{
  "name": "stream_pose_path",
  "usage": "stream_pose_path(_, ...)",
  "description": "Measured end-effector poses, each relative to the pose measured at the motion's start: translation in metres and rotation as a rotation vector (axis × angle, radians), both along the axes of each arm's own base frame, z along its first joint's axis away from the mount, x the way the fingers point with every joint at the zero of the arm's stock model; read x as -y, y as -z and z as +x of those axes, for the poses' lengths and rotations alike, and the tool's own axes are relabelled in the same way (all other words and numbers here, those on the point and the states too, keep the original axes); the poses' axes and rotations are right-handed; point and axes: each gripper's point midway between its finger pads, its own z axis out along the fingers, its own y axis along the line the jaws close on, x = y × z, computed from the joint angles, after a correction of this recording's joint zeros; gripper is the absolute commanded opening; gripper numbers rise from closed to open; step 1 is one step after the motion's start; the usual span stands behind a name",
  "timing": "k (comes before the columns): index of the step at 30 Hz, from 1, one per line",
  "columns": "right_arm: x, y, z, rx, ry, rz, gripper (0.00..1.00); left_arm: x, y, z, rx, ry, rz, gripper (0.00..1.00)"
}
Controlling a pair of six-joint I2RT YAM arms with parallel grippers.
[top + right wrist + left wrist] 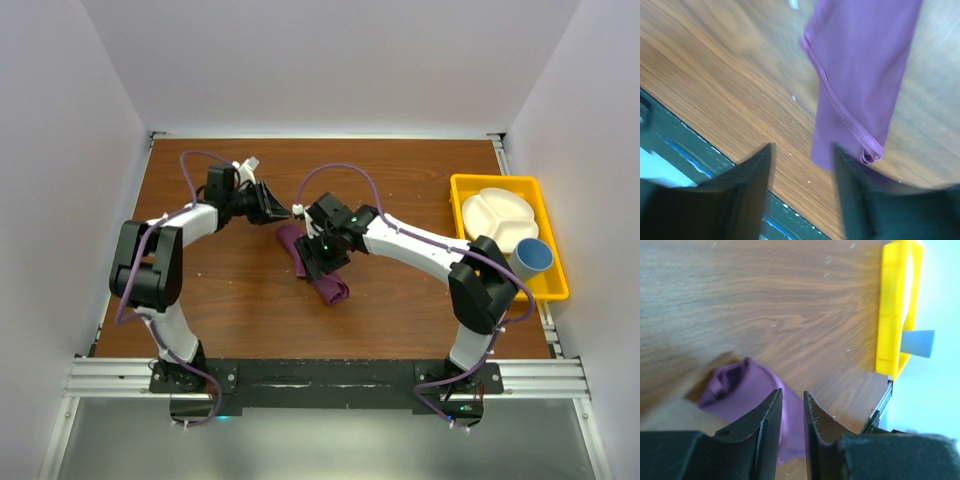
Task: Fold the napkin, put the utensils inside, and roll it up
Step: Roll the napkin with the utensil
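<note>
My left claw (288,211) sits just left of the middle of the overhead view, its tips pointing right toward the upper end of the napkin (332,290). From its own camera the two fingers rise from the bottom edge with only a narrow slit between them. They are barely parted and nothing is pinched in the slit. Through it I see purple cloth and, higher up, the brown table (765,300). Whether my tips brush the cloth I cannot tell. In that view the napkin lies in the lower left as a rolled bundle (plum purple, plain), its open end facing the left edge of the frame.

Seen from overhead, the roll runs slantwise through the centre of the frame, from upper left down to lower right, flat on the wood. My right claw (802,147) hangs directly over the middle of it. Its own camera is blurred, but the fingers clearly stand wide apart at the bottom of the frame and grip nothing. The napkin comes down from the upper right of that view. Its hemmed end reaches into the gap, close to the right-hand finger, and the blur keeps me from saying whether they touch.

At the far right of the overhead view a yellow tray (457,205) lies along the table's right edge. It holds a white divided plate (495,212) and, at its lower end, a blue cup (533,257), well apart from both claws.
</note>
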Motion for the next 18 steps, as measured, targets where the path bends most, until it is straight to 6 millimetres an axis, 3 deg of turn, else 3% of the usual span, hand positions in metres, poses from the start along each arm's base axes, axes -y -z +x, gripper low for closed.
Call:
stream_pose_path(3, -0.010, -0.021, 0.020, 0.073, 0.002, 0.021, 0.95, -0.005, -0.032, -0.003, 0.055, -0.027, 0.015, 0.38)
stream_pose_path(6, -0.020, -0.031, 0.040, 0.123, -0.002, 0.024, 0.98, -0.013, -0.065, -0.009, 0.121, -0.070, 0.042, 0.41)
stream_pose_path(9, -0.029, -0.022, 0.059, 0.141, -0.020, 0.003, 0.98, -0.023, -0.090, -0.022, 0.176, -0.118, 0.066, 0.41)
stream_pose_path(13, -0.024, 0.014, 0.067, 0.105, -0.040, -0.065, 0.98, -0.037, -0.096, -0.052, 0.191, -0.169, 0.100, 0.41)
stream_pose_path(18, -0.015, 0.049, 0.070, 0.075, -0.066, -0.140, 0.98, -0.050, -0.078, -0.088, 0.133, -0.205, 0.148, 0.41)
